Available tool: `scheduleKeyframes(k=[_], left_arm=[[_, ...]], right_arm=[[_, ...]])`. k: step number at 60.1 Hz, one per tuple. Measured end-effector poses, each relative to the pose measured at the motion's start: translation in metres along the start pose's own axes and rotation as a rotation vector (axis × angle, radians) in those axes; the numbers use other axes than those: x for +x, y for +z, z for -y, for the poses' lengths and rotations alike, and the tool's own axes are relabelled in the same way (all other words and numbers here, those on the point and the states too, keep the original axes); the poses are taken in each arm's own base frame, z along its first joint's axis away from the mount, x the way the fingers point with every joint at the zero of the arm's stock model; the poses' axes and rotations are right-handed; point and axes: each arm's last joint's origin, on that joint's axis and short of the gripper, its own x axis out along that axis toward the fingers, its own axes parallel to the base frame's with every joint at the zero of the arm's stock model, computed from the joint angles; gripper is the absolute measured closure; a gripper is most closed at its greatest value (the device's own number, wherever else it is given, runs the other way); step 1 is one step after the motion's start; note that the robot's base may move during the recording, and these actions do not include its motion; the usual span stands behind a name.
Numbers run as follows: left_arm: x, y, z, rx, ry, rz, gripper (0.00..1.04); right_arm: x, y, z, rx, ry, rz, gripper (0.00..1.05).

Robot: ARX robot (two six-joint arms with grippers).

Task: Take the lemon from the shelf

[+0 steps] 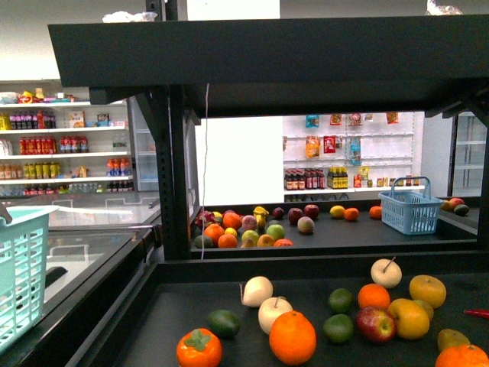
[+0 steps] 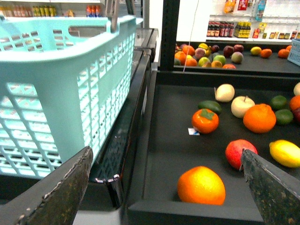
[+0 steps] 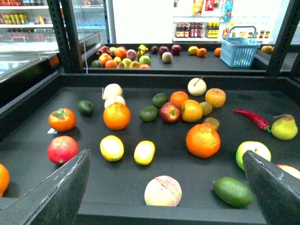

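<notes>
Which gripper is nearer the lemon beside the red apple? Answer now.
Likely right. The lemon lies just ahead of the right gripper; the left gripper hangs at the shelf's left corner.

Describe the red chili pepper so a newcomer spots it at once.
On the near tray of the black shelf, look to the robot's right, next to the yellow-green pear. The chili pepper is the only long, thin red thing among rounded fruits.

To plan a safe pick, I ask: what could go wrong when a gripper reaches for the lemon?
The lemon lies close beside a similar yellow fruit; the wrong one may be taken or nudged. Both are rounded on a flat shelf tray, so a touch from the open right gripper may roll them.
</notes>
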Motion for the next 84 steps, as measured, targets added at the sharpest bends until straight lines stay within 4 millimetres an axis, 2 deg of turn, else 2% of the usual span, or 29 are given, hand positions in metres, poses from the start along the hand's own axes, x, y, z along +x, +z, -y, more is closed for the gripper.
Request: scheduleKeyframes(k=[18, 21, 26, 33, 42, 46, 64, 73, 84], left_arm=[[0.000, 0.000, 0.000, -0.005, -0.003, -0.003, 0.08], [0.001, -0.003, 0.000, -0.119, -0.029, -0.099, 0.08], [0.004, -0.006, -0.003, -0.308, -0.032, -0.165, 0.08], [0.015, 0.017, -0.012, -0.549, -0.049, -0.164, 0.08], [0.044, 0.056, -0.036, -0.779, -0.075, -0.144, 0.08], [0.065, 0.067, -0.058, -0.905, -0.019, -0.163, 0.08], [0.137, 0.077, -0.111, -1.083, 0.072, -0.155, 0.08], [0.169, 0.082, -0.127, -1.137, 0.074, -0.123, 0.08], [0.201, 0.085, -0.138, -1.196, 0.068, -0.093, 0.08]], right_arm=[[0.000, 0.000, 0.000, 0.000, 0.000, 0.000, 0.07], [0.000, 0.000, 0.000, 0.000, 0.000, 0.000, 0.07], [0.000, 0.000, 0.000, 0.000, 0.000, 0.000, 0.07], [0.000, 0.000, 0.000, 0.000, 0.000, 0.000, 0.07], [0.000, 0.000, 0.000, 0.000, 0.000, 0.000, 0.07], [0.000, 0.000, 0.000, 0.000, 0.000, 0.000, 0.07], [0.000, 0.000, 0.000, 0.000, 0.000, 0.000, 0.07], [0.000, 0.000, 0.000, 0.000, 0.000, 0.000, 0.07], [0.000, 0.000, 0.000, 0.000, 0.000, 0.000, 0.07]])
